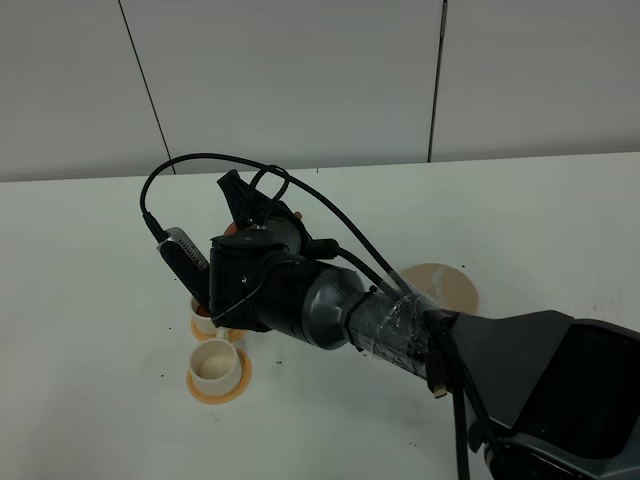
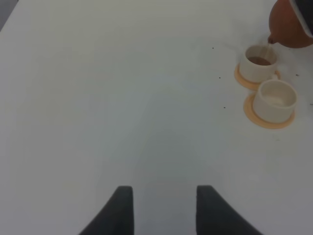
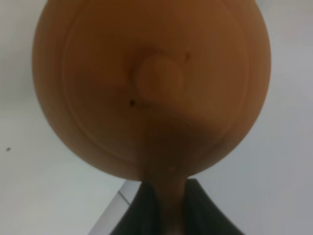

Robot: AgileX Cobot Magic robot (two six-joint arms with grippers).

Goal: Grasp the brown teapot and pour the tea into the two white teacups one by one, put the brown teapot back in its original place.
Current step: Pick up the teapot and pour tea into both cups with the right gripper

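The brown teapot (image 3: 151, 88) fills the right wrist view, and my right gripper (image 3: 165, 210) is shut on its straight handle. From the left wrist view the teapot (image 2: 291, 24) hangs tilted, its spout over the farther white teacup (image 2: 259, 62), which holds brown tea. The nearer white teacup (image 2: 276, 98) looks pale inside. In the high view my right gripper (image 1: 243, 212) hovers above the cups and hides most of the pot. One teacup (image 1: 214, 362) shows fully; the other (image 1: 203, 322) peeks from under the arm. My left gripper (image 2: 164, 210) is open over bare table.
The round beige coaster (image 1: 448, 285) lies bare on the white table (image 1: 90, 280) to the right of the cups, partly behind my right arm. Each cup sits on a small orange saucer (image 1: 236, 386). A grey panelled wall stands behind the table.
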